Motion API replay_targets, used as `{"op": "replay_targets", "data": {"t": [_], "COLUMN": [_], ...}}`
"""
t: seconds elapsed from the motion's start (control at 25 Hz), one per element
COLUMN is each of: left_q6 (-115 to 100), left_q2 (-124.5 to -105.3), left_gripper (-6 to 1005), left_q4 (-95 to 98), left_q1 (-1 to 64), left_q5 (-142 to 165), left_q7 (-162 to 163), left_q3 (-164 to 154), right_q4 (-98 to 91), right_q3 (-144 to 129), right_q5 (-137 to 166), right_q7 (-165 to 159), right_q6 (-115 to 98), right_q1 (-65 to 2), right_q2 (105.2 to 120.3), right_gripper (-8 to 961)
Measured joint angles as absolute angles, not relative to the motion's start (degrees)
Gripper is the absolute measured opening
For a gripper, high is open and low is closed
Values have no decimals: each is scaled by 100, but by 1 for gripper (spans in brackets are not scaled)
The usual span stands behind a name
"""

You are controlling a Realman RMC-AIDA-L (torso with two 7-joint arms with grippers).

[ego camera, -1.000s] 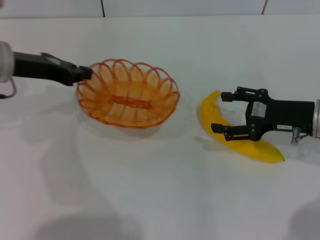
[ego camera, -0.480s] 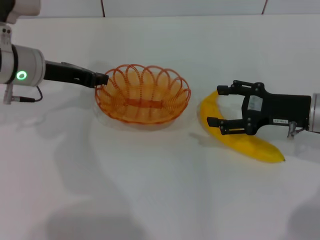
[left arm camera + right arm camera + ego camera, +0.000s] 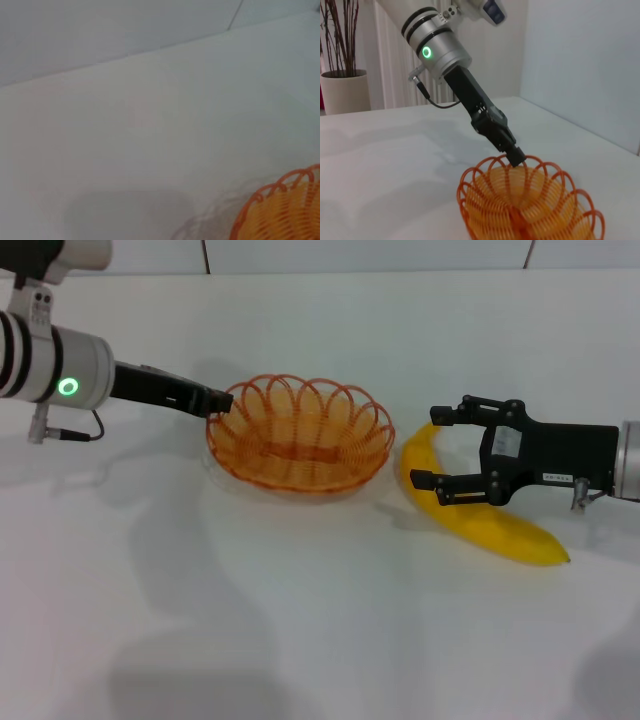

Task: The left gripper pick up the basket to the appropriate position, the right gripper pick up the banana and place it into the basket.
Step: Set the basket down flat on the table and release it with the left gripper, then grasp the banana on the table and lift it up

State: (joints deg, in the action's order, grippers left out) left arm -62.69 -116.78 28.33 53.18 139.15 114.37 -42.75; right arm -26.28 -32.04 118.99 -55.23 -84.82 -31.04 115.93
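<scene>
Both arms are busy: the left gripper (image 3: 218,401), clamped on the basket (image 3: 299,435) rim, has dragged it beside the banana (image 3: 470,510). Wide open, the right gripper (image 3: 428,447) now hovers above the banana, so the drop looks short.

The white label (image 3: 553,478) on the right claw (image 3: 432,447) bears print too small to read.

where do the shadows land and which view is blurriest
Head view: soft grey shadows on the table near the lower edge and under the left gripper; the banana is sharp. Left wrist view: hazy, basket rim soft, one broad shadow patch. Right wrist view: crisp.
</scene>
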Motion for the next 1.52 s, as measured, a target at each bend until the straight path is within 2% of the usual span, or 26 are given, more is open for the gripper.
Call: {"op": "replay_targets", "data": {"t": [0.6,1.04,1.24,1.36,1.44,1.48,1.52], "left_q6": [-5879,-5901,-6578,-7349,-7813,-7904,-8018], "left_q2": [-11694,-11699,-11729,-11721,-11701,-11695,-11694], "left_gripper": [44,83,277,396,476,516,628], "left_q4": [2582,2781,3764,4756,5356,5422,5448], "left_q1": [5427,5346,4875,4026,3139,2910,2614], "left_q5": [14140,14067,13573,12593,11648,11394,11138], "left_q7": [11541,11470,11295,10810,10105,9808,9421], "left_q3": [-4271,-4280,-4451,-4815,-5124,-5180,-5238], "right_q4": [-2540,-2541,-2566,-2586,-2589,-2592,-2594], "right_q3": [-3191,-3179,-3172,-3172,-3175,-3178,-3180], "right_q5": [11900,11885,11604,11412,11339,11321,11310], "right_q7": [-5517,-5500,-5498,-5499,-5499,-5502,-5511], "right_q6": [-8482,-8482,-8482,-8488,-8500,-8506,-8511], "right_q1": [-3180,-3087,-2870,-2785,-2752,-2727,-2695], "right_q2": [11601,11601,11542,11526,11524,11517,11501], "right_gripper": [802,793,790,787,786,785,784]}}
